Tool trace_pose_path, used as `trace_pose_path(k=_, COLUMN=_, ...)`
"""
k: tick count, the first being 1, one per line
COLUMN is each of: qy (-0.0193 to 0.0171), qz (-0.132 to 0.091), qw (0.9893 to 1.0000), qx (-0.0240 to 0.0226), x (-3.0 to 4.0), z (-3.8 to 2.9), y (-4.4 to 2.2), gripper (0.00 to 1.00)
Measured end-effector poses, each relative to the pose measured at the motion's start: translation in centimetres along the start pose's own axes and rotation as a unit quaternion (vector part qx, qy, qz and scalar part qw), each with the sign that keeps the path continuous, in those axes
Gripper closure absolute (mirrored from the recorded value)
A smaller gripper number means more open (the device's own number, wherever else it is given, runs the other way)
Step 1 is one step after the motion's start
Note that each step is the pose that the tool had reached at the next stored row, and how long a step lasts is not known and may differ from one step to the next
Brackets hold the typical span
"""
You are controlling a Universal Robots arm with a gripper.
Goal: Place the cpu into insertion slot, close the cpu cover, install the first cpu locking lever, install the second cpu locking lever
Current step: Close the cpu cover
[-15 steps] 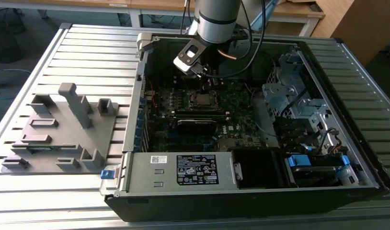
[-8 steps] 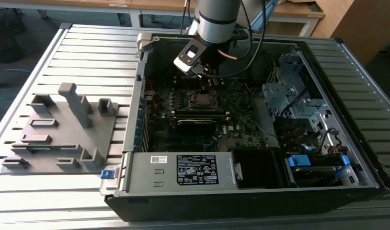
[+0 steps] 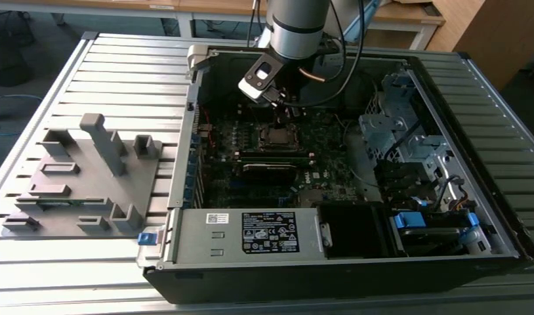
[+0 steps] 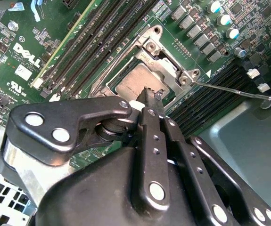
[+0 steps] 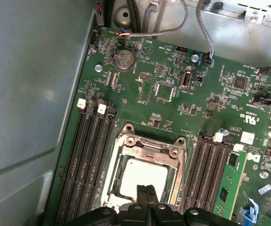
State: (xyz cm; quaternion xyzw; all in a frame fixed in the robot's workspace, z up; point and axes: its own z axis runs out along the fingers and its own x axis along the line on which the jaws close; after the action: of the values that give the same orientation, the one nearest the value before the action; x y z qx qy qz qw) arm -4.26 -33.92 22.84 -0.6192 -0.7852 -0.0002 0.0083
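The cpu (image 5: 142, 176) lies flat in the insertion slot (image 3: 276, 136) on the green motherboard, its dull silver top (image 4: 135, 84) showing through the window of the cpu cover. The cpu cover (image 5: 149, 149) lies down over it as a silver frame (image 4: 166, 52). One thin wire locking lever (image 4: 234, 89) sticks out sideways from the socket's corner, across the black memory slots. My gripper (image 5: 147, 190) hangs just above the cpu's edge, fingertips pressed together with nothing between them; both wrist views show this (image 4: 151, 96). In the exterior view the gripper (image 3: 283, 108) sits above the socket.
Long black memory slots (image 5: 90, 155) flank the socket on both sides, one holding a green memory stick (image 5: 232, 183). The grey case wall (image 5: 31, 94) rises close by. Drive cages (image 3: 398, 125) and the power supply (image 3: 249, 233) border the board. A grey fixture (image 3: 83, 170) stands outside the case.
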Motion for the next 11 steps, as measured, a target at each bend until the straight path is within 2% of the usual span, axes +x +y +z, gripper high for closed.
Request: trace_pose_path(k=11, qy=-0.0001, qz=-0.006, qw=1.0, qx=0.0001, x=0.0, z=0.0, y=0.0, gripper=0.9)
